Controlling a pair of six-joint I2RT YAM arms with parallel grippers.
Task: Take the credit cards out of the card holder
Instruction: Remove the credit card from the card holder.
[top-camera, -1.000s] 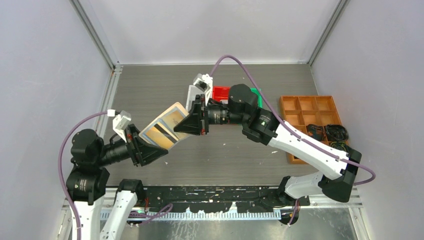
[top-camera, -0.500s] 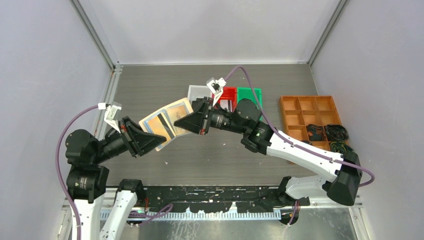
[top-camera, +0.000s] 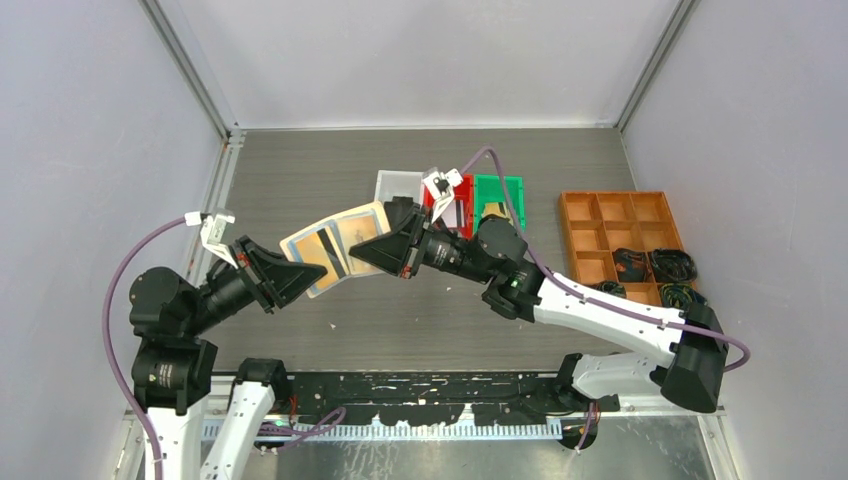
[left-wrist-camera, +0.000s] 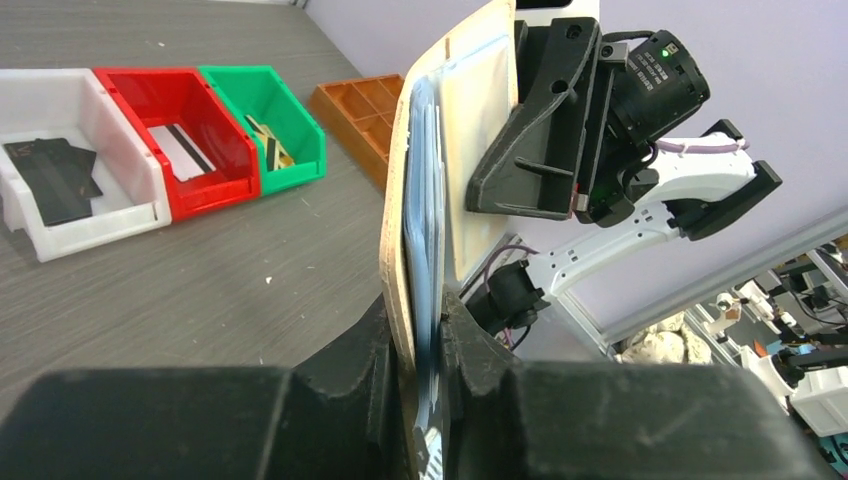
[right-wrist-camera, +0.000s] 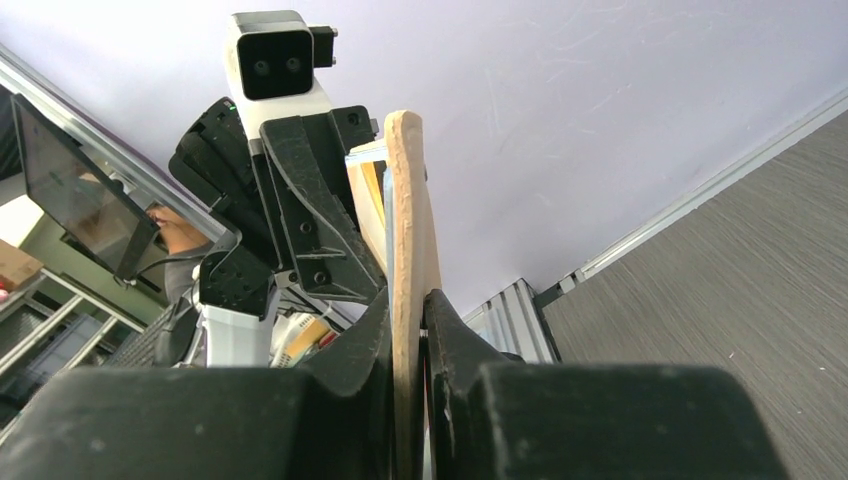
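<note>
The beige card holder (top-camera: 335, 243) hangs open above the table, held between both grippers. Its clear sleeves show an orange card with a dark stripe (top-camera: 323, 251). My left gripper (top-camera: 298, 272) is shut on the holder's lower left edge. My right gripper (top-camera: 368, 250) is shut on its right flap. The left wrist view shows the holder (left-wrist-camera: 440, 150) edge-on in the left gripper (left-wrist-camera: 425, 330). The right wrist view shows the holder (right-wrist-camera: 408, 220) edge-on in the right gripper (right-wrist-camera: 408, 330). Black cards (left-wrist-camera: 55, 175) lie in the white bin, a white-grey card (left-wrist-camera: 185, 150) in the red bin, and a gold card (left-wrist-camera: 265, 135) in the green bin.
A white bin (top-camera: 397, 184), a red bin (top-camera: 455, 200) and a green bin (top-camera: 500, 190) stand in a row behind the right gripper. An orange compartment tray (top-camera: 600, 225) with dark cables sits at the right. Grey walls close in the table on three sides.
Both arms have shifted while holding the card holder. The left gripper drew back to the left, and the right arm lowered and rotated, uncovering the three bins.
</note>
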